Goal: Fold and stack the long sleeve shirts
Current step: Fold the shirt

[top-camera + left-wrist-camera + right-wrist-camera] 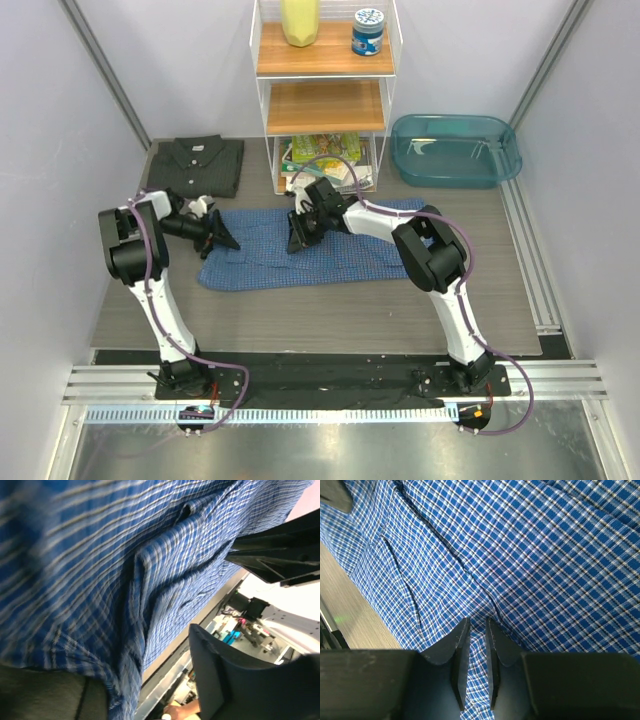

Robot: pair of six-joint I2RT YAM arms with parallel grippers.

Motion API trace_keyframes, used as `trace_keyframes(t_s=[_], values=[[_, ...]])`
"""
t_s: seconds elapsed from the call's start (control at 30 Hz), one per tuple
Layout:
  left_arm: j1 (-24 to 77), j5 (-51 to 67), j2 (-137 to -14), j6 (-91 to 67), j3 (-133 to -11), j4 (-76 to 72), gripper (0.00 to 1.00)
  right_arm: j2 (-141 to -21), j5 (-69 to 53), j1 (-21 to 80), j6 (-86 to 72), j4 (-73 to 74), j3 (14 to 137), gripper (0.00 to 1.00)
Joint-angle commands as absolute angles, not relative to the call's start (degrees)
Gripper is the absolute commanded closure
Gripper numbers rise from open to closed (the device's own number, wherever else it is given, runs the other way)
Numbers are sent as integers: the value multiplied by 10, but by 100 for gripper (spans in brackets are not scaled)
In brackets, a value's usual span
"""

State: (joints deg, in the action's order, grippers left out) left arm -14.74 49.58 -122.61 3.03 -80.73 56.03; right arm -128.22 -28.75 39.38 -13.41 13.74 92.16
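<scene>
The blue check long sleeve shirt (300, 255) lies spread across the middle of the table. The dark charcoal shirt (200, 165) sits folded at the back left. My right gripper (300, 235) is on the blue shirt's far middle part. In the right wrist view its jaws (477, 630) stand narrowly apart, resting on the blue cloth (530, 555). My left gripper (222, 238) is at the shirt's left edge. In the left wrist view the cloth's hem (125, 680) hangs by one dark finger (225, 680), with a bare gap between them.
A white wire shelf (322, 100) stands at the back centre with a yellow item (300, 20), a blue-lidded jar (368, 32) and packets (325, 160) below. A teal tub (455, 150) is at the back right. A person's hand (180, 711) shows beyond the table's front rail.
</scene>
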Motion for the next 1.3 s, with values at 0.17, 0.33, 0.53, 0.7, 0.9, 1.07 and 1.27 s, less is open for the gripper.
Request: trace_keyframes(t_s=[0.17,0.33,0.53,0.7,0.9,1.07,1.27], values=[[-134,405,-1215,-11,-803,503,100,-1258,-265,399,-111,164,926,76],[-151,325,-1178,25,-810,556,100,-1191,-293,385,-98,222,911,73],[-163,251,-1101,56,-818,602,100,-1085,-324,289,-80,288,837,70],[-139,241,-1079,41,-853,641,100,-1056,-336,230,-60,336,778,70],[-77,212,-1073,9,-885,664,100,-1085,-351,217,-66,331,753,72],[-5,126,-1063,-32,-911,674,100,-1119,-355,217,-76,310,762,73],[89,89,-1067,-67,-953,684,100,-1136,-354,217,-77,304,757,73]])
